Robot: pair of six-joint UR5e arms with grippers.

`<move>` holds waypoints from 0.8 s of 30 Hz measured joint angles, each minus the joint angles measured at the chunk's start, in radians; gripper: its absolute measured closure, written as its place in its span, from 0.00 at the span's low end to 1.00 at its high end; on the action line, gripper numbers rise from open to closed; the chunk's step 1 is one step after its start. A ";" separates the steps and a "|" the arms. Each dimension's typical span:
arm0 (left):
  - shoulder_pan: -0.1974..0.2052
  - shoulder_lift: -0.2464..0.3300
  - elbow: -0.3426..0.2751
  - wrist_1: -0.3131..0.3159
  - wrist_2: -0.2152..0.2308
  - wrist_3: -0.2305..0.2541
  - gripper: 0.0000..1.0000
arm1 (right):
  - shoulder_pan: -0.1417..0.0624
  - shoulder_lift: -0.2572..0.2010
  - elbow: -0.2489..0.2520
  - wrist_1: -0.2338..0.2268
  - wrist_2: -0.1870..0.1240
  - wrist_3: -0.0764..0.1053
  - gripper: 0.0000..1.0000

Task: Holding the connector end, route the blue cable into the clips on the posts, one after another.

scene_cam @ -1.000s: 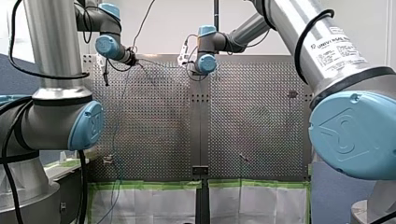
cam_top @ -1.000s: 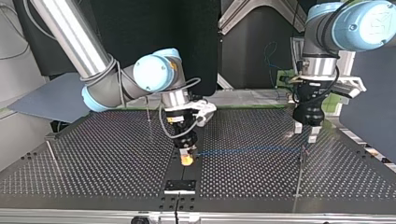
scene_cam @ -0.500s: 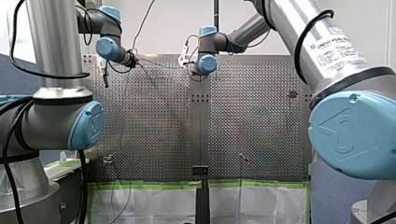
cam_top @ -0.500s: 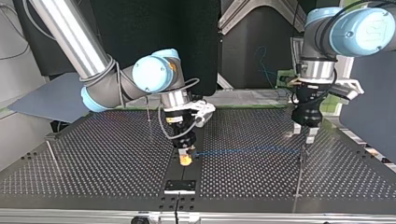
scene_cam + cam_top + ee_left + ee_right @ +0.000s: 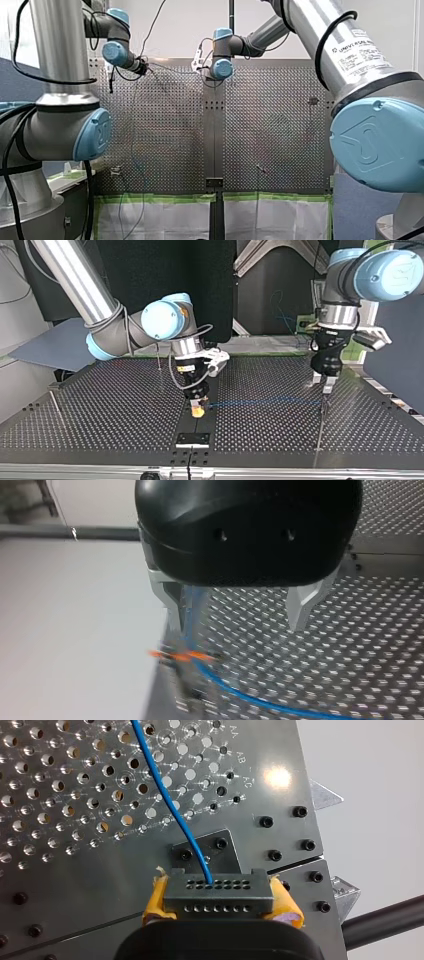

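Four cams: two wide, two riding the wrists.
Front cam sits behind the arms, looking out at the perforated table, well back from both grippers. Top cam looks down across the table, facing the arms. Those two share the table and both arms. Left wrist cam looks along my left gripper, close up. Right wrist cam hugs my right gripper and the connector. The blue cable ahead of each gripper shows in both wrist cams and the top cam.
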 joint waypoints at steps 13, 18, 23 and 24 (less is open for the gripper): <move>-0.004 0.023 0.000 0.041 0.026 0.046 0.00 | -0.003 0.003 0.000 0.000 0.000 0.001 1.00; -0.008 0.021 0.003 0.040 0.046 0.047 0.00 | -0.004 0.003 0.000 -0.001 -0.001 0.002 1.00; -0.020 0.005 0.030 0.021 0.051 0.057 0.00 | -0.005 0.005 0.000 -0.002 -0.002 0.003 1.00; -0.024 0.000 0.039 0.015 0.050 0.060 0.00 | -0.005 0.005 0.000 -0.002 -0.002 0.003 1.00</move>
